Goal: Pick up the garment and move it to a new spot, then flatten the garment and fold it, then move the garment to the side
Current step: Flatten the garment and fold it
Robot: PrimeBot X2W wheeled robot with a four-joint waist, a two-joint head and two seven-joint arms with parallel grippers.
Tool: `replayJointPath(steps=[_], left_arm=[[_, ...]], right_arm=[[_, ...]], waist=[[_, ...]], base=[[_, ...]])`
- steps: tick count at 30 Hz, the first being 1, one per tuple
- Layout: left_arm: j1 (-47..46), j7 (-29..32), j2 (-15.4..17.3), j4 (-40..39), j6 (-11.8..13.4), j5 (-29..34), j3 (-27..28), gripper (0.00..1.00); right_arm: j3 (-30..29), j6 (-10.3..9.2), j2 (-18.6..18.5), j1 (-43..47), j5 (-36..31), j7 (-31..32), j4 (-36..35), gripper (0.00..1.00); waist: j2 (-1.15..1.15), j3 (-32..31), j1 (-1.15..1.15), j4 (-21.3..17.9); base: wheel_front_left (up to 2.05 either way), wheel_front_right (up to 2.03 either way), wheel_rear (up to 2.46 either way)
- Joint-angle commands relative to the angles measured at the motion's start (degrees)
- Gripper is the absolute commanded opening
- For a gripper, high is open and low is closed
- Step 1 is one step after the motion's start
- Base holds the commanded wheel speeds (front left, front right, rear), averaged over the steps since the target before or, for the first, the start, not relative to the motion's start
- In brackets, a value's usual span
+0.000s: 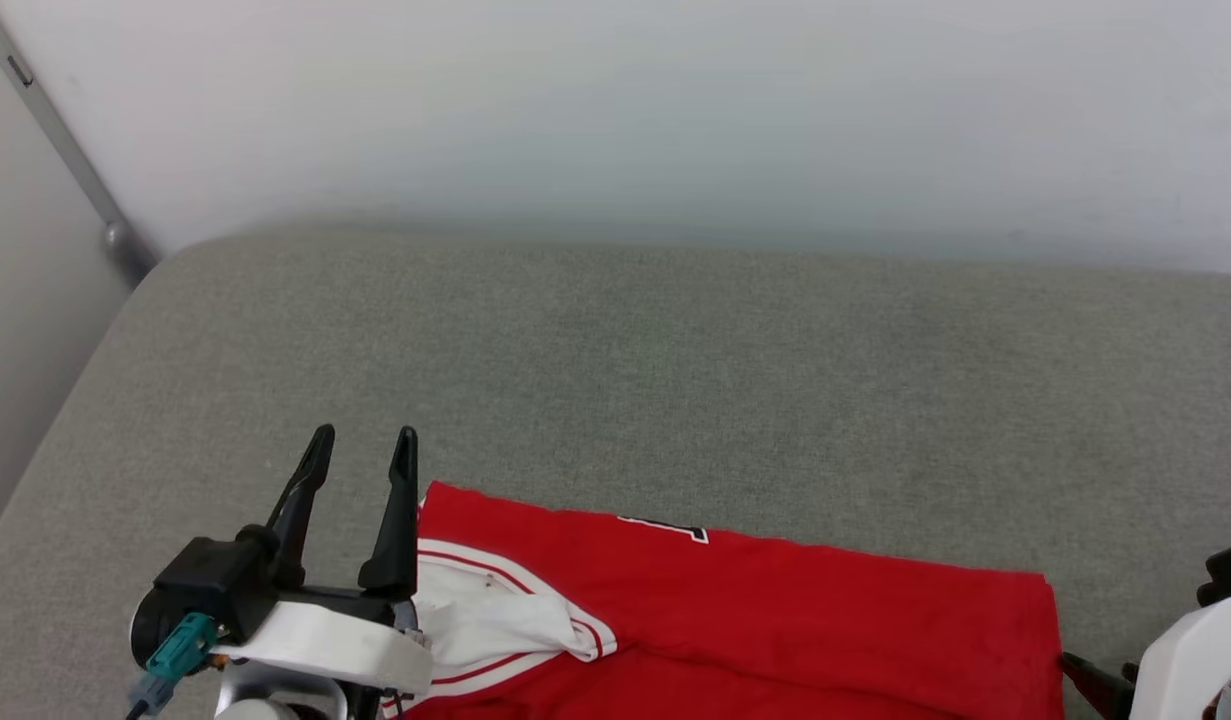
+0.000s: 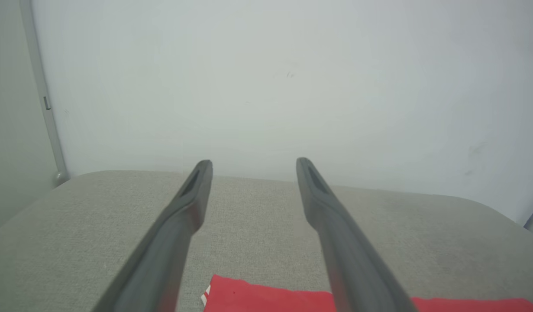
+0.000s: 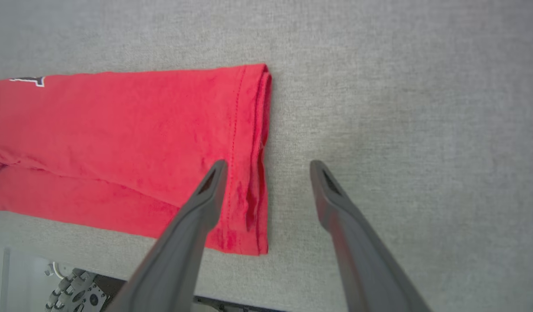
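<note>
Head view: the garment [image 1: 775, 610] lies at 6 o'clock on the grey bench [image 1: 675, 380], already doubled into a long red band. Its long axis runs from about 9 to 3 o'clock, dipping a little towards 4. The white-sleeved end points to 9 and the hem to 3. My left gripper [image 1: 365, 434] stands just beside the sleeve-end corner, fingers spread and holding nothing.

Left wrist view: the fingers point across the bare bench towards the wall, and only the band's far edge shows beneath them at 6 o'clock.

Right wrist view: my right gripper [image 3: 268, 164] has its fingers spread too, empty. One finger sits over the stitched hem, the other over bare bench at 3 o'clock. The hem shows several stacked layers.

My worries, as I judge them:
- Pinching only the top layer at the hem would peel the fold open.
- The rumpled white sleeve on top could spill out when the band is moved.
- The band's near edge lies close to the bench's edge, so a careless drag might pull it over.
</note>
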Motion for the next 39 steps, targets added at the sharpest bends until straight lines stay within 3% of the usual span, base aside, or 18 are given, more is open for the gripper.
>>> replayJointPath(steps=[1, 12, 13, 14, 16, 29, 39], left_arm=[[-1.4, -0.3, 0.2, -0.5, -0.3, 0.8, -0.4, 1.0], [-3.6, -0.7, -0.2, -0.7, 0.2, 2.9, -0.9, 1.0], [-3.6, -0.7, -0.2, -0.7, 0.1, 3.0, -0.8, 1.0], [-3.6, -0.8, -0.2, -0.7, 0.2, 3.0, -0.8, 1.0], [-3.3, -0.8, -0.2, -0.6, 0.3, 2.9, -0.7, 1.0], [-0.4, 0.5, 0.7, -0.9, 1.7, 2.6, -0.7, 1.0], [0.9, 1.4, 0.8, -1.6, 2.4, 2.4, -1.4, 1.0]], right_arm=[[0.1, -0.02, 0.5, -1.7, 0.3, 0.3, 1.2, 1.0], [3.3, -0.01, 1.6, -5.8, 4.8, 1.6, 14.5, 1.0], [4.0, -0.01, 1.6, -5.9, 5.5, 2.2, 15.2, 0.47], [4.5, -0.01, 1.3, -6.0, 5.9, 2.1, 15.5, 0.22], [5.3, -0.01, 0.6, -6.6, 6.6, 1.8, 15.8, 0.0], [7.9, -0.02, -7.3, -10.1, 8.7, -1.0, 13.7, 0.0], [-3.2, -0.02, -13.3, -10.3, 4.8, 0.2, 12.7, 0.0]], waist=[[0.0, 2.2, 0.0, 1.3], [0.0, 6.0, 0.0, 3.3], [0.0, 6.0, 0.0, 3.3], [0.0, 5.9, 0.0, 3.3], [0.0, 5.6, 0.0, 3.1], [0.0, 1.1, 0.0, -0.2], [0.0, 0.6, 0.0, -3.3]], base=[[0.0, 0.0, 0.0], [0.0, 0.0, 0.0], [0.0, 0.0, 0.0], [0.0, 0.0, 0.0], [0.0, 0.0, 0.0], [0.0, 0.0, 0.0], [0.0, 0.0, 0.0]])
